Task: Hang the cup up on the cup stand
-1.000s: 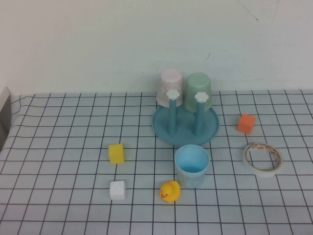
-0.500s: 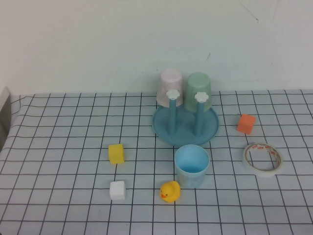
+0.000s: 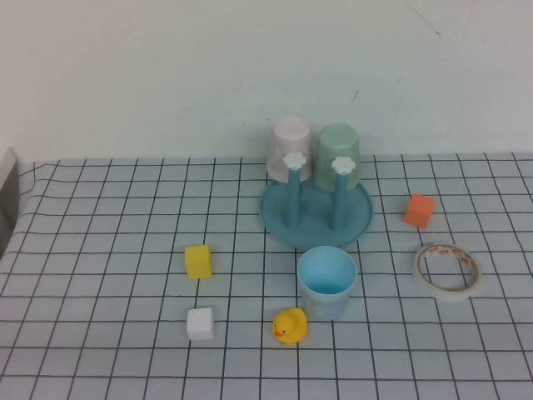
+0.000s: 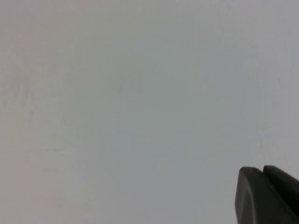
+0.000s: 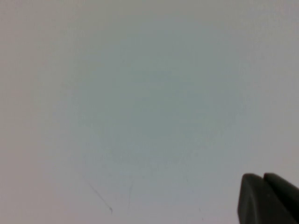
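Note:
The light blue cup (image 3: 327, 281) stands upright, mouth up, on the checked cloth in front of the cup stand (image 3: 316, 212). The stand is a round teal tray with two free blue pegs (image 3: 294, 187) topped by white flower knobs. A pale pink cup (image 3: 291, 147) and a mint green cup (image 3: 338, 152) sit upside down at its back. Neither arm shows in the high view. My left gripper (image 4: 262, 169) and right gripper (image 5: 263, 176) each face a blank wall, fingertips together, holding nothing.
A yellow duck (image 3: 290, 326) sits just left of the cup's base. A white cube (image 3: 200, 323) and a yellow cube (image 3: 198, 261) lie to the left. An orange cube (image 3: 419, 210) and a tape roll (image 3: 448, 270) lie to the right.

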Controlling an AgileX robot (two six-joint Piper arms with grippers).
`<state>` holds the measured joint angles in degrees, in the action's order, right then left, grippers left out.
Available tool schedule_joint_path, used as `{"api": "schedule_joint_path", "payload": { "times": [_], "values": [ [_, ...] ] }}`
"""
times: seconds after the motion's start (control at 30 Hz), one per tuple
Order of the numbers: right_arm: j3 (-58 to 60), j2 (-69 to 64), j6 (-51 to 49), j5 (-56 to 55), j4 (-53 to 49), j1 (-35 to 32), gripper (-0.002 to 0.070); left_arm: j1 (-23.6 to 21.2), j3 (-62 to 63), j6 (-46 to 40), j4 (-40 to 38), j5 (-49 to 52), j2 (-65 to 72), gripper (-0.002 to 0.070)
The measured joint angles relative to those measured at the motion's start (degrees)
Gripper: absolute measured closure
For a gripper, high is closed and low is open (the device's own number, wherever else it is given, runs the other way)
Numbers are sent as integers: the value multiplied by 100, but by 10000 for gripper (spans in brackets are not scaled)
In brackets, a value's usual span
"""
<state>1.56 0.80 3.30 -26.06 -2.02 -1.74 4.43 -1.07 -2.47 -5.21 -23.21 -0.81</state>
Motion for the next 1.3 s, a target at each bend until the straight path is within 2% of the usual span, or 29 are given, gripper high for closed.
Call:
{"api": "schedule_joint_path", "payload": {
  "times": [0.23,0.5,0.7,0.83,0.97,1.3],
  "values": [
    [0,0,129,-811,282,0,678,0,0,0,0,-452,0,677],
    [0,0,156,-1094,954,0,678,0,0,-9,0,-719,0,676],
    [0,0,576,-1077,1327,0,678,0,954,-300,0,374,0,676],
    [-298,0,1431,-323,1389,0,678,0,2027,-655,0,1530,203,677],
    [-1040,-11,1710,707,1389,0,677,-4,3081,-766,0,2628,790,676],
    [-2701,-1085,1456,3194,1389,0,677,-4,3308,-879,0,3356,1188,676]
  ]
}}
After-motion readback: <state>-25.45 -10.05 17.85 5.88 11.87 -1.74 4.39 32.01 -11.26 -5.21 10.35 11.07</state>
